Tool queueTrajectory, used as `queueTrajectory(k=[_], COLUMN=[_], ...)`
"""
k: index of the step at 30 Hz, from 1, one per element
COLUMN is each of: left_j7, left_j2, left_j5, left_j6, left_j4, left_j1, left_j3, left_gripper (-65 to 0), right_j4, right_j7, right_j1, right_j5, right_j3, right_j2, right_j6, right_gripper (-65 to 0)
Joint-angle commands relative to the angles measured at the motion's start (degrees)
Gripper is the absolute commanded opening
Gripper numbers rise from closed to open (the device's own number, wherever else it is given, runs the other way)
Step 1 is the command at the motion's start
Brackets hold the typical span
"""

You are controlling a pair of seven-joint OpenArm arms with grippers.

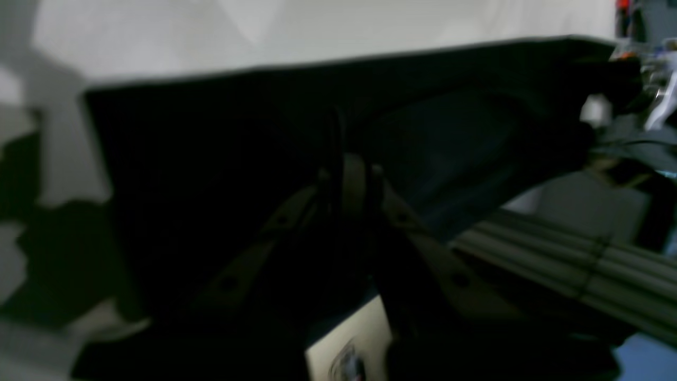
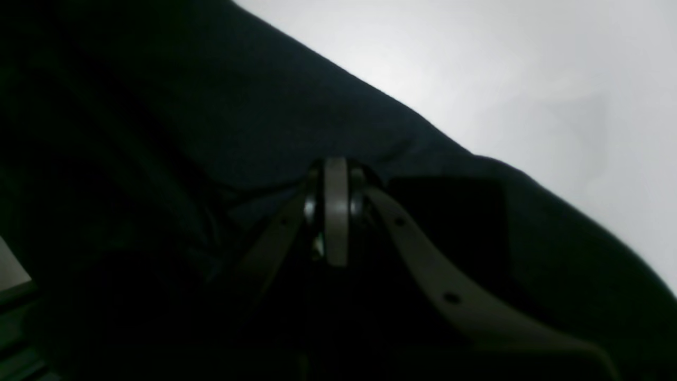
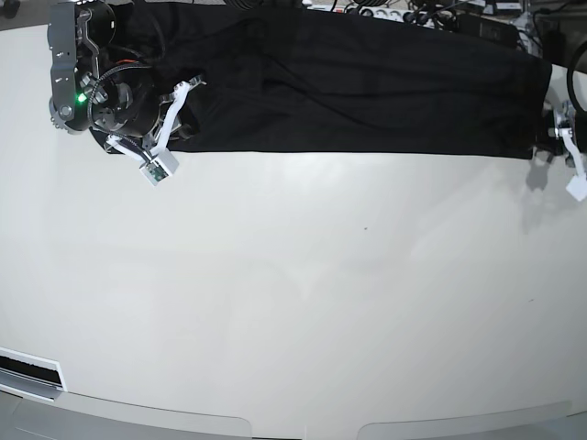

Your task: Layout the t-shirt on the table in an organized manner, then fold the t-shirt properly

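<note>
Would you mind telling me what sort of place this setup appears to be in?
Probably a robotics lab or test bench: a large bare white table, two robot arms gripping a black t-shirt, and a clutter of cables and electronics along the far edge.

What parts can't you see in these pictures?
- Base view: the t-shirt top is cut off by the picture's edge; the left gripper is mostly outside it.
- Left wrist view: blurred and dark, so the jaws stay unclear.
- Right wrist view: the right gripper tips sink into black cloth.
</note>
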Motion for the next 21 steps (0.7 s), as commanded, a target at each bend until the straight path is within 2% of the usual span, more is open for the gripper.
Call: queueTrajectory(k=[1,5,7,9,14,18,19,21], left_j7=[-2.47,-14.36,-18.49,-19.58,-19.34,-18.93,-18.93,-17.92], left_j2=[-1.81,-1.75,-1.70,-1.44,-0.85,-0.63,-0.83,-1.86], left_j5=[1.05,13.38,18.58,20.85,19.78,19.78,19.76,19.71], left_j6=[-0.30,-0.30,-0.30,-0.30,-0.30,-0.30,-0.30,-0.30], left_j4=[0.70,0.70,0.70,0.70,0.70,0.70,0.70,0.70], left_j1=[-0.63,-0.63,-0.63,-0.63,-0.61,-0.61,-0.68,-1.33], left_j3=[-0.42,-0.42,-0.42,-0.42,-0.42,-0.42,-0.42,-0.44], left_gripper=[-65.0,-65.0,-65.0,-65.0,-64.5,-30.3,-26.2,-25.5], right_j4=[0.74,0.74,0.74,0.74,0.74,0.74,0.74,0.92], right_j7=[0.85,-0.02,-0.20,-0.17,-0.17,-0.22,-0.52,-1.03], right_j1=[0.48,0.48,0.48,0.50,0.50,0.90,1.25,2.27], right_j5=[1.03,1.03,1.03,1.03,1.05,1.75,2.80,5.46], right_j3=[0.17,0.17,0.17,0.17,0.17,0.17,0.20,0.22], right_j2=[0.35,0.37,0.37,0.37,0.37,0.37,0.37,0.37], right_j6=[0.02,0.02,0.02,0.07,1.62,1.46,1.44,1.53], right_gripper=[-65.0,-65.0,-65.0,-65.0,-65.0,-65.0,-65.0,-65.0])
